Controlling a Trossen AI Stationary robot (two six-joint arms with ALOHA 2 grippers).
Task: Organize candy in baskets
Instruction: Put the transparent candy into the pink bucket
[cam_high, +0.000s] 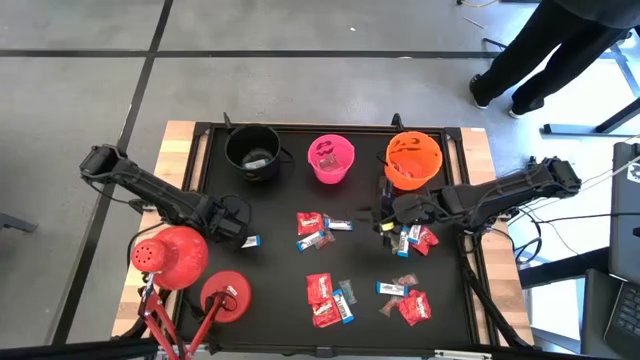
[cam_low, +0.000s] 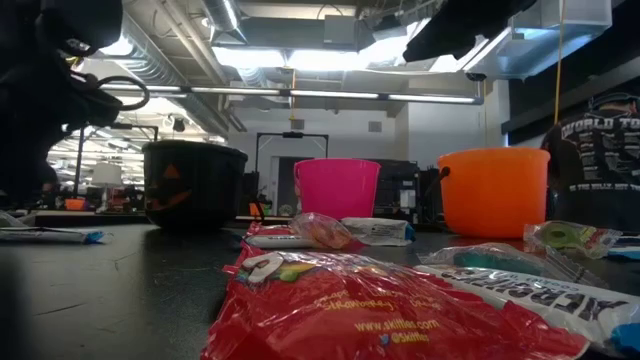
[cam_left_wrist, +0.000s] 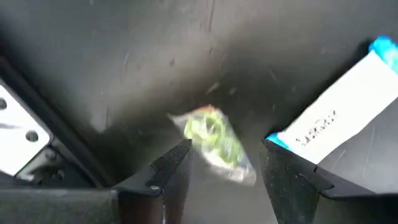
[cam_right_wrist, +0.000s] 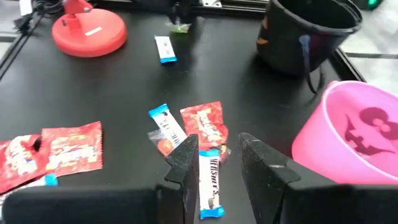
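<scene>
Three baskets stand in a row at the far side of the black mat: black (cam_high: 255, 152), pink (cam_high: 332, 158) and orange (cam_high: 412, 160). Candy lies scattered over the mat (cam_high: 318, 230). My left gripper (cam_high: 237, 230) points down at the left, open; a green-and-clear candy (cam_left_wrist: 214, 140) lies on the mat between its fingers, with a blue-and-white candy (cam_left_wrist: 336, 118) beside it. My right gripper (cam_high: 383, 215) hovers open below the orange basket, over a blue-and-white bar (cam_right_wrist: 210, 180) and a red candy (cam_right_wrist: 204, 124).
A red lamp head (cam_high: 168, 255) and its round red base (cam_high: 226, 297) sit at the near left, close to my left arm. More candy lies near the front (cam_high: 328, 298) and at the right (cam_high: 405, 300). A person's legs (cam_high: 545, 50) show beyond the table's far right.
</scene>
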